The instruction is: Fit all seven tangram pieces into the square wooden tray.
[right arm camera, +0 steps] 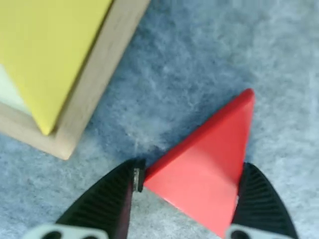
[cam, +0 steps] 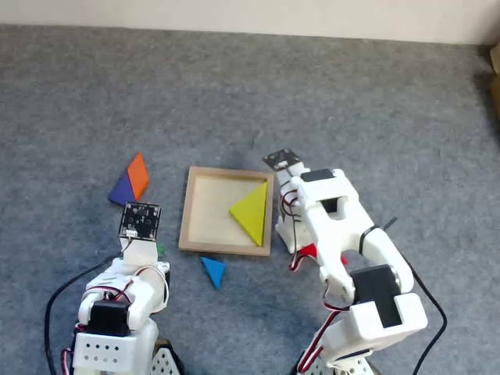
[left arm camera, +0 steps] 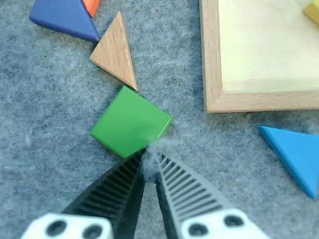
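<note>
Done: one piece of seven, the yellow triangle [cam: 251,211], lies in the tray [cam: 186,209], centre frame, against its right side.
Right claw [right arm camera: 189,175]: closing on the red triangle [right arm camera: 209,149], on the counter [cam: 351,101] just right of the tray.
Left claw [left arm camera: 150,158]: all but closed, empty, tips just beside the green square [left arm camera: 130,128].
Left to do: apparently six pieces, among them the blue triangle [cam: 212,270], below the tray.
</note>
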Motion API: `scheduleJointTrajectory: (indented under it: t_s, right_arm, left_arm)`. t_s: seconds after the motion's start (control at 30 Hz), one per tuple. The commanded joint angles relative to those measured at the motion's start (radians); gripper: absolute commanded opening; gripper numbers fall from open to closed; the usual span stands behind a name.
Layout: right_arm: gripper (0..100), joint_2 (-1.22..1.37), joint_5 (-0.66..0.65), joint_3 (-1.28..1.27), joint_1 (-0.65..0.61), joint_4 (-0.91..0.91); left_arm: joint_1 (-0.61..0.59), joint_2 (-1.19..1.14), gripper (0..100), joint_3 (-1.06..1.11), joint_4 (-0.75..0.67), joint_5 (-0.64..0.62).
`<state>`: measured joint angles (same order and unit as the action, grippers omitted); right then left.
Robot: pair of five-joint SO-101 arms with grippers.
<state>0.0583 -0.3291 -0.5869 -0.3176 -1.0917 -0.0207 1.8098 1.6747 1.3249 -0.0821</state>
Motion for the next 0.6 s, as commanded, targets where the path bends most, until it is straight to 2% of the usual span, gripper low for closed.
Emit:
scheduleJointTrajectory:
  t_s: [0.0,0.27,0.57]
  right_arm:
    - [21.1,-0.010,-0.017,0.048,0.036,0.025]
    - [21.1,-0.010,-0.112,0.137,0.036,0.025]
    - [21.0,-0.005,-0.114,0.277,0.015,0.027]
  left_arm:
    - [-0.001,0.008,0,0.021,0.006,-0.005]
    - [-0.001,0.008,0,0.021,0.006,-0.005]
    - [-0.001,0.008,0,0.021,0.006,-0.005]
